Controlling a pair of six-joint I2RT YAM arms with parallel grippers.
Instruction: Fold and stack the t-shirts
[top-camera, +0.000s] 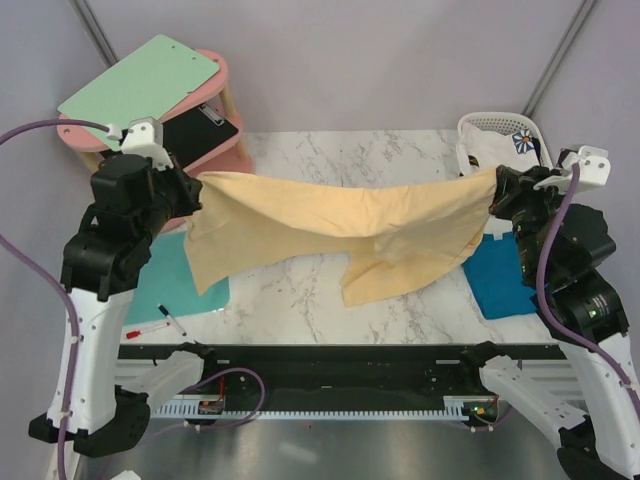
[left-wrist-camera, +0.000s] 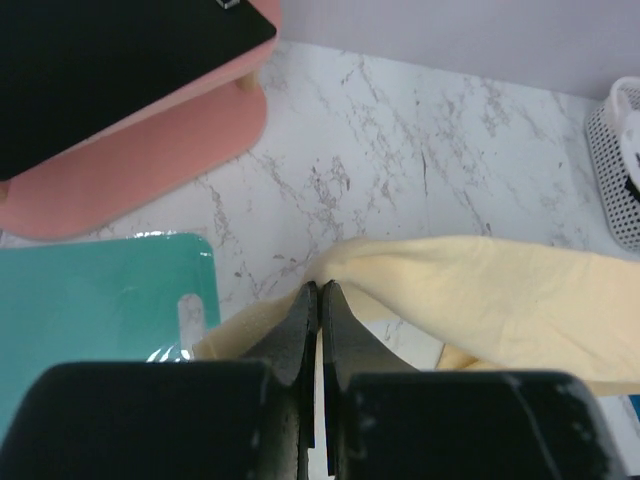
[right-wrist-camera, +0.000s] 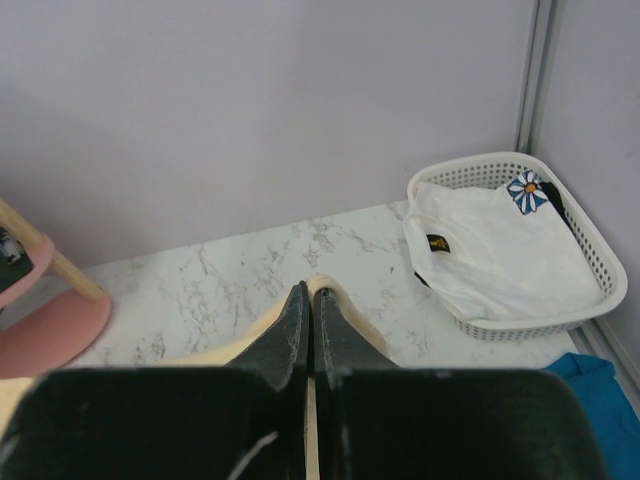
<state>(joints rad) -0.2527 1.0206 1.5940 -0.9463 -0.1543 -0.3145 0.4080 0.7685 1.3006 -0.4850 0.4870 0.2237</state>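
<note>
A large pale yellow t-shirt (top-camera: 340, 225) hangs stretched above the marble table (top-camera: 300, 300) between my two arms. My left gripper (top-camera: 196, 192) is shut on its left end, seen up close as yellow cloth (left-wrist-camera: 480, 290) pinched at the tips (left-wrist-camera: 320, 290). My right gripper (top-camera: 497, 190) is shut on the right end, where a yellow fold (right-wrist-camera: 340, 300) wraps the tips (right-wrist-camera: 315, 292). A teal-blue t-shirt (top-camera: 500, 280) lies on the table at the right. A white t-shirt with a flower print (right-wrist-camera: 500, 250) lies in the basket.
A white lattice basket (top-camera: 500, 125) stands at the back right. A turquoise board (top-camera: 180, 285) with a handle hole lies at the left, a red pen (top-camera: 150, 328) near it. A pink three-tier stand (top-camera: 215, 140) with a green board and black clipboard is at the back left.
</note>
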